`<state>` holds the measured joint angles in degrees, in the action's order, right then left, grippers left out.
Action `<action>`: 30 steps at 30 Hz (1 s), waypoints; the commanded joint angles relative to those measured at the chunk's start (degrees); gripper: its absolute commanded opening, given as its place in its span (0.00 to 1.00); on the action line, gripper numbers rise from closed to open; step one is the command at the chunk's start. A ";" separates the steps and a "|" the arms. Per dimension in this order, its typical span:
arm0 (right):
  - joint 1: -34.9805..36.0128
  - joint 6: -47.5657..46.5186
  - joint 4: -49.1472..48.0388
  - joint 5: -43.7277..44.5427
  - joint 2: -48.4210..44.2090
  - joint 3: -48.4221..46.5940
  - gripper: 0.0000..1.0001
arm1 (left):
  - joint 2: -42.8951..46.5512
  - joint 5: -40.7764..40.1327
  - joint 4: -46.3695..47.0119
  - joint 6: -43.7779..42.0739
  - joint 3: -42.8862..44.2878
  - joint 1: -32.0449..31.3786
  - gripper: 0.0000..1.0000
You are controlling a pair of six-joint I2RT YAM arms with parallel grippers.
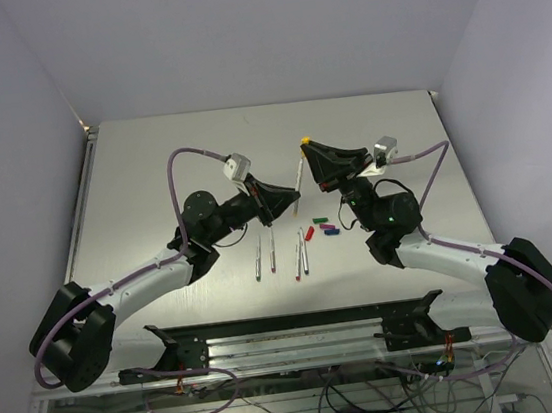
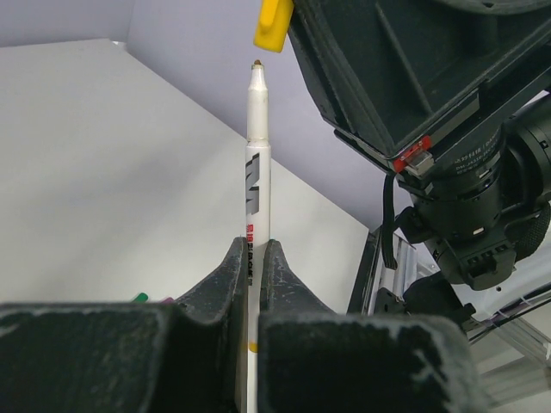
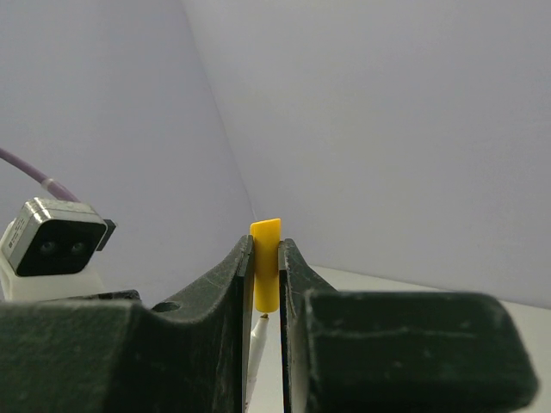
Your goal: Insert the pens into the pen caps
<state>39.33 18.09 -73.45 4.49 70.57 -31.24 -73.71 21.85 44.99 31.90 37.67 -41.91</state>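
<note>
Closest to you, the left tool (image 2: 250, 251) pinches a thin silvery-white marker pen (image 2: 256, 129) low on its barrel, with the tip just below the short yellow plastic cap (image 2: 273, 24). Your right tool (image 3: 265, 245) is pressed onto that cap's sides. Both pieces look light, stiff and slick, so the long barrel may pivot; holding it closer to the cap would likely steady it. Four more pens (image 1: 258, 259) and the other small caps (image 1: 308, 233) lie on the grey desk (image 1: 152, 181), well apart from the yellow cap, toward the arm bases.
</note>
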 commanded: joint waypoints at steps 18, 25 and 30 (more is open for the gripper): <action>-0.18 3.09 -1.05 0.05 1.33 1.02 0.00 | 0.88 0.13 3.35 -1.00 -0.58 -0.40 0.07; -0.22 4.53 0.63 -0.86 1.24 1.19 0.00 | 1.64 -1.04 4.01 -1.31 -1.25 -0.42 0.07; -0.21 7.70 2.65 -4.93 1.78 1.36 0.00 | 1.34 -1.88 6.95 -0.61 -2.09 -0.44 0.07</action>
<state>39.31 23.20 -72.01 3.07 71.68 -30.50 -73.47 20.88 46.04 31.77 36.34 -41.95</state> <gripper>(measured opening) 0.135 0.101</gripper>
